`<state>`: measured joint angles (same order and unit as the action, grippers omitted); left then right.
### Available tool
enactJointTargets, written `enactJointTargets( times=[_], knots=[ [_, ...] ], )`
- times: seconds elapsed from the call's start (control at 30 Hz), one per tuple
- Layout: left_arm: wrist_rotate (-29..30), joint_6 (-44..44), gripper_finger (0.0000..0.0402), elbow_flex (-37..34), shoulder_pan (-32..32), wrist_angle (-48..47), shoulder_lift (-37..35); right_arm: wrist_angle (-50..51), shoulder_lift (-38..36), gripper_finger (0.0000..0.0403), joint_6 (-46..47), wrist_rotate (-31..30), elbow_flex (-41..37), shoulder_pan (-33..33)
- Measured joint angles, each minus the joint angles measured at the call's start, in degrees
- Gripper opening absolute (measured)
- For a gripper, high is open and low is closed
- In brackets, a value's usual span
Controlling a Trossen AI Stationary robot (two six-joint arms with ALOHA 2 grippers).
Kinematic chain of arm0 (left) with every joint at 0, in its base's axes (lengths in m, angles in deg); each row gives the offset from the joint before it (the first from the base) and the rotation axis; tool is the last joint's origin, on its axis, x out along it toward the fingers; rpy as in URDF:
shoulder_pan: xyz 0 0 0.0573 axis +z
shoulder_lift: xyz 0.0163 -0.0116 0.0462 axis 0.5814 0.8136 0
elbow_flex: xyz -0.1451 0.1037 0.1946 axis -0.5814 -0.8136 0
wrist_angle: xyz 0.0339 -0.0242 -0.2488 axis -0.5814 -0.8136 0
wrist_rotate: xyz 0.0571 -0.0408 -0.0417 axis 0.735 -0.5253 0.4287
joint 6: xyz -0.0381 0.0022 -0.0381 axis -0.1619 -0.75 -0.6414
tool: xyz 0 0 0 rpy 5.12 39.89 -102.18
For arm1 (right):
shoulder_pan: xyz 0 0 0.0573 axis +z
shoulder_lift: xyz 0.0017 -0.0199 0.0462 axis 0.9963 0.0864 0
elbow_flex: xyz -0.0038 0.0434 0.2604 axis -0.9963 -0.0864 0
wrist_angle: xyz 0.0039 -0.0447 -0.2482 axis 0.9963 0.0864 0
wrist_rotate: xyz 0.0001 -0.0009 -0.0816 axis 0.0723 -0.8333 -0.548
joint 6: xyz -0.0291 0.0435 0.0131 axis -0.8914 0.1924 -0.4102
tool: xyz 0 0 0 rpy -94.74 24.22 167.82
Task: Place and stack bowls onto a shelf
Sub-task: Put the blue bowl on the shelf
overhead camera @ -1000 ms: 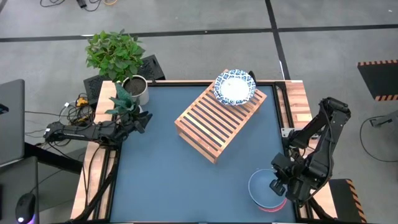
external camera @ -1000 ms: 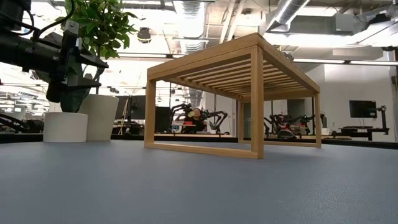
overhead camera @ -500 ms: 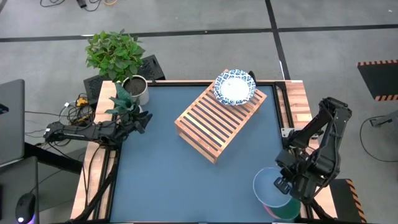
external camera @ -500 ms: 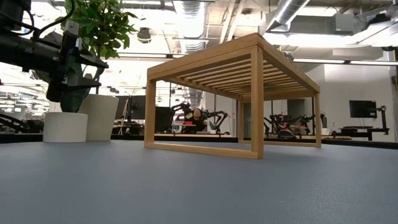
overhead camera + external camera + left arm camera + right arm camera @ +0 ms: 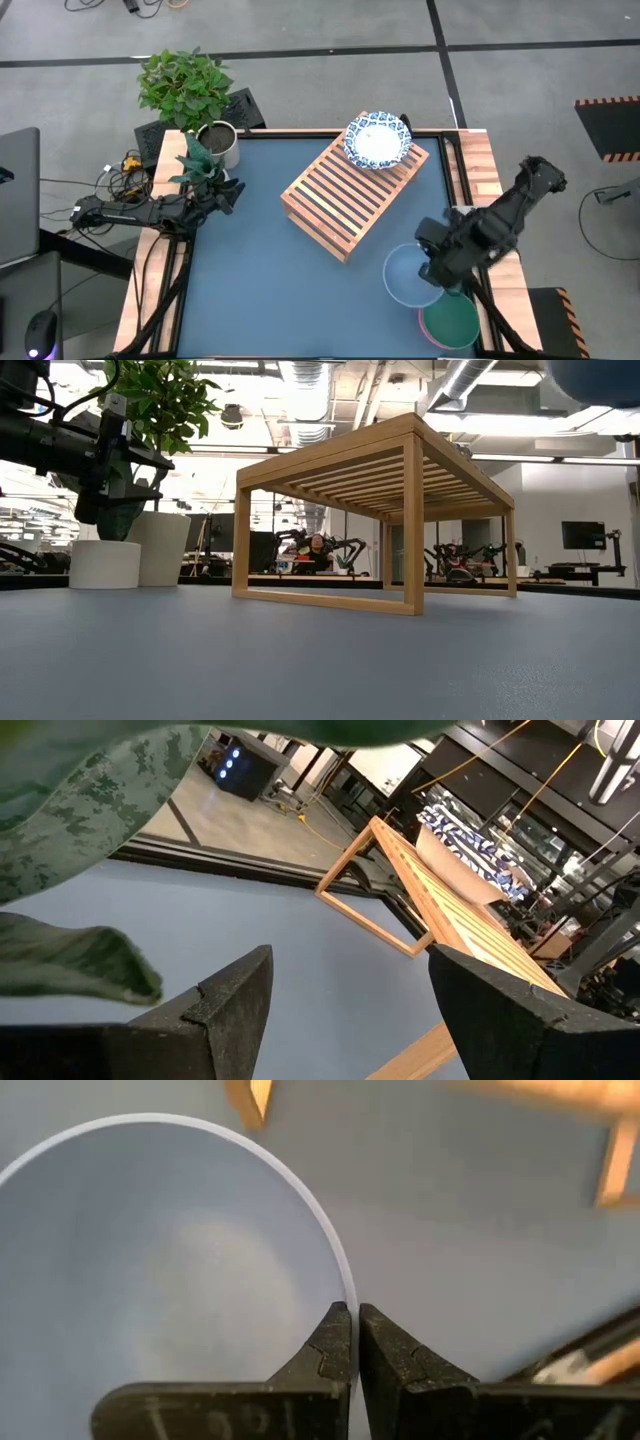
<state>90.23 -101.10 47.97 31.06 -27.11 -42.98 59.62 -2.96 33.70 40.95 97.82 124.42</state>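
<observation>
We see the right pincer [image 5: 432, 270] clenched on the blue bowl's [image 5: 408, 277] rim, held above the desk [image 5: 250, 250] beside the wooden shelf [image 5: 350, 195].

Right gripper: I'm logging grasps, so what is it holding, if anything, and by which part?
The right gripper holds the plain blue bowl by its rim, the fingers pinching the thin edge from both sides. The left gripper holds nothing.

The slatted top of the shelf [image 5: 352, 197] is mostly bare; only a patterned bowl [image 5: 377, 138] takes up its far corner. Open blue tabletop [image 5: 250, 290] lies along most of the near side. The left gripper [image 5: 226, 194] sits beside the potted plant [image 5: 196, 110] (leaves crowd that corner), well clear of the shelf.
</observation>
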Motion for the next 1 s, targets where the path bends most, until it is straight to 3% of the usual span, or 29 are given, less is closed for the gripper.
enactJointTargets(
  times=[0.2, 0.37, 0.53, 0.8, 1.0],
  knots=[
    [0.00, -0.05, 0.0253, 0.00, -0.02, 0.00, 0.00, 0.01, -0.04, 0.0028, -21.55, -1.58, 7.56, -13.30],
    [0.00, -0.15, 0.0253, 0.00, 0.00, 0.00, -0.02, -5.65, -0.08, 0.0028, -39.61, -1.15, 11.77, -25.46],
    [0.00, -0.15, 0.0253, 0.00, -0.02, 0.00, -0.01, -15.13, -0.10, 0.0028, -54.57, 6.65, 13.90, -36.78],
    [0.00, -0.15, 0.0253, 0.00, -0.01, 0.00, -0.02, -25.13, 3.51, 0.0028, -65.62, 21.46, 13.90, -50.74],
    [0.02, -0.15, 0.0253, 0.00, 0.00, 0.00, -0.02, -25.89, 9.41, 0.0028, -69.63, 25.90, 13.90, -55.32]
  ],
)
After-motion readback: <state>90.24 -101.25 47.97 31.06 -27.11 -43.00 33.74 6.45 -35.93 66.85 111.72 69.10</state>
